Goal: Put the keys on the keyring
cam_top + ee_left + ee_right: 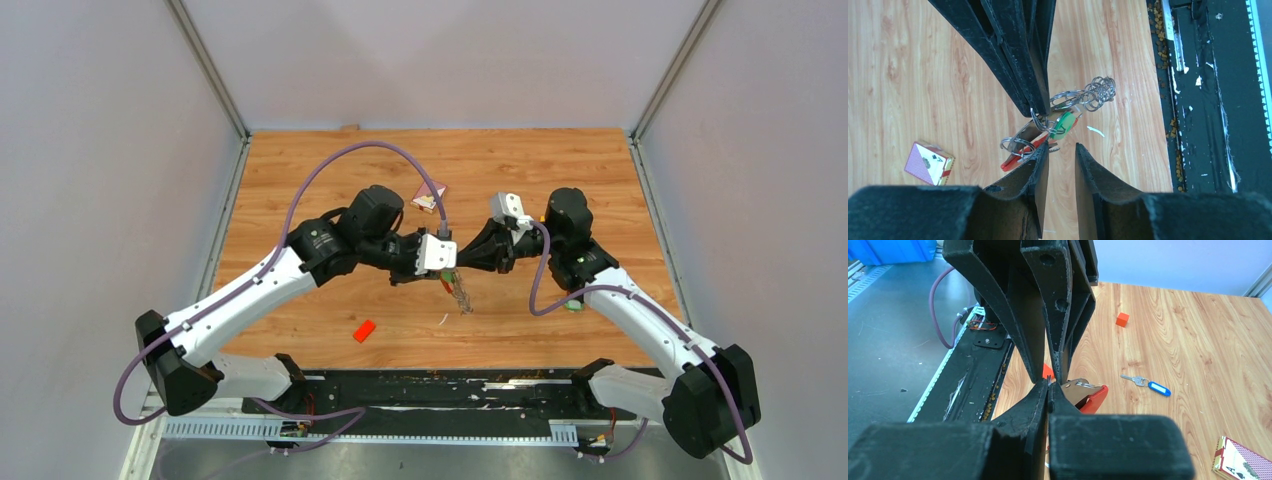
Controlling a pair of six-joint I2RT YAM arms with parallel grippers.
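The keyring, a bunch with a red strap, wire rings and a coiled spring, hangs above the table between both grippers. A green-tagged key hangs in the bunch. My right gripper is shut on a thin wire ring of the keyring; its fingers come from the top in the left wrist view. My left gripper is open with an empty gap, its left fingertip against the bunch. In the top view the grippers meet tip to tip, the left gripper facing the right gripper. The blue-tagged key lies on the table. No black-tagged key shows.
A card box lies behind the grippers and also shows in the left wrist view. A flat orange-red block lies near the front. An orange cube sits farther off. A black rail runs along the near edge.
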